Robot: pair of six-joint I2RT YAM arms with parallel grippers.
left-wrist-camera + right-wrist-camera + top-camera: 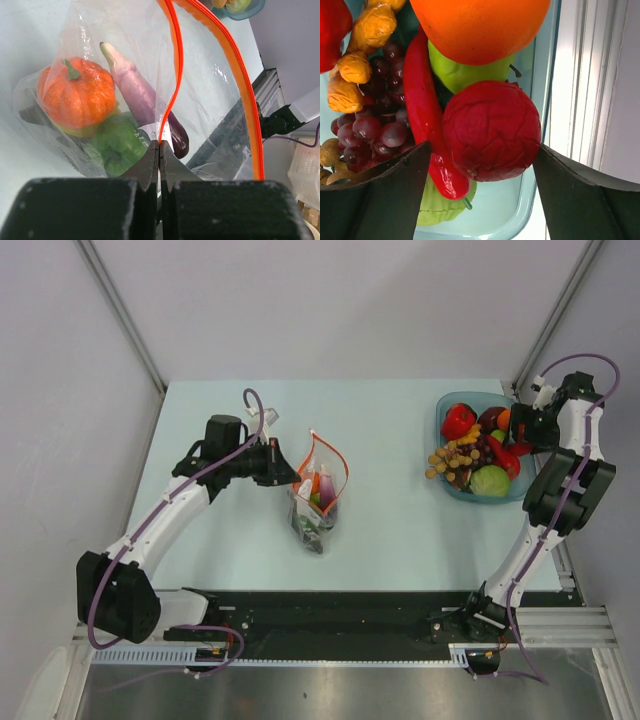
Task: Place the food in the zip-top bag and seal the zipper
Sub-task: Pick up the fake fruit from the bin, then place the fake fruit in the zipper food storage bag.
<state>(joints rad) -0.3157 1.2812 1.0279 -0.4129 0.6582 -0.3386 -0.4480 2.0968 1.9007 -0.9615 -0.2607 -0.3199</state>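
- The pale tabletop (400, 540) carries everything.
- The blue tray (441, 412) sits at its far right corner, heaped with food.
- The zip-top bag (318, 508) lies left of centre, mouth gaping, its orange zipper (176, 60) unsealed.
- The left fingers (150, 165) are pressed together, pinching the bag's edge partway along one side of the zipper.
- The right fingers (395, 190) stand wide over the tray, one on either side of a wrinkled red ball (492, 130). I cannot tell whether they touch it.
- Inside the bag: an orange pumpkin (75, 95), a purple eggplant (135, 90) and a green pepper (117, 142).
- Beside the ball lie a red chili (420, 110) and dark grapes (380, 125).
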